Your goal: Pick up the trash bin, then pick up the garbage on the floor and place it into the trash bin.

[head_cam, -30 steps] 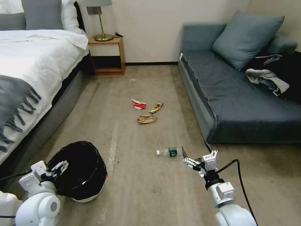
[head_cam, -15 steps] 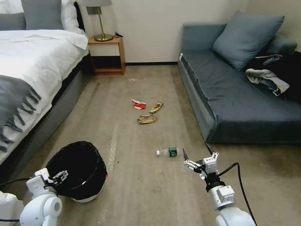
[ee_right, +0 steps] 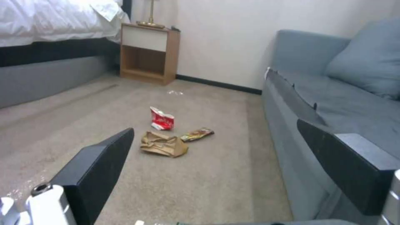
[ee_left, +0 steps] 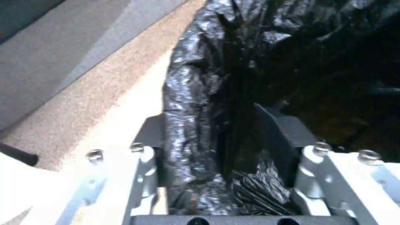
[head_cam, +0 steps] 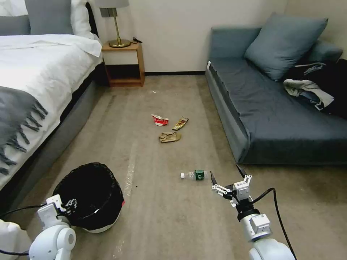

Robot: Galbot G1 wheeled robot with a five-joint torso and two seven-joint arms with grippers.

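The trash bin (head_cam: pixel 90 195), lined with a crinkly black bag (ee_left: pixel 196 93), stands on the floor at the near left. My left gripper (head_cam: pixel 69 204) sits on its near rim, one finger (ee_left: pixel 152 137) outside and the other inside, closing on the bagged rim. The garbage lies on the carpet: a clear bottle (head_cam: pixel 195 174) with a green label, brown paper (head_cam: pixel 170 137), a red-and-white carton (head_cam: pixel 160 120) and a gold-brown wrapper (head_cam: pixel 180 123). My right gripper (head_cam: pixel 226 174) hovers open just right of the bottle. Its wrist view shows the carton (ee_right: pixel 162 118), paper (ee_right: pixel 163 144) and wrapper (ee_right: pixel 197 134) ahead.
A bed (head_cam: pixel 32 83) runs along the left and a blue sofa (head_cam: pixel 274 119) along the right, with a heap of clothes (head_cam: pixel 311 88) on it. A wooden nightstand (head_cam: pixel 123 65) with a lamp stands at the back wall. Open carpet lies between them.
My left gripper has come down and back onto the bin's near rim and is closing on it. The right gripper has sunk slightly and stayed open.
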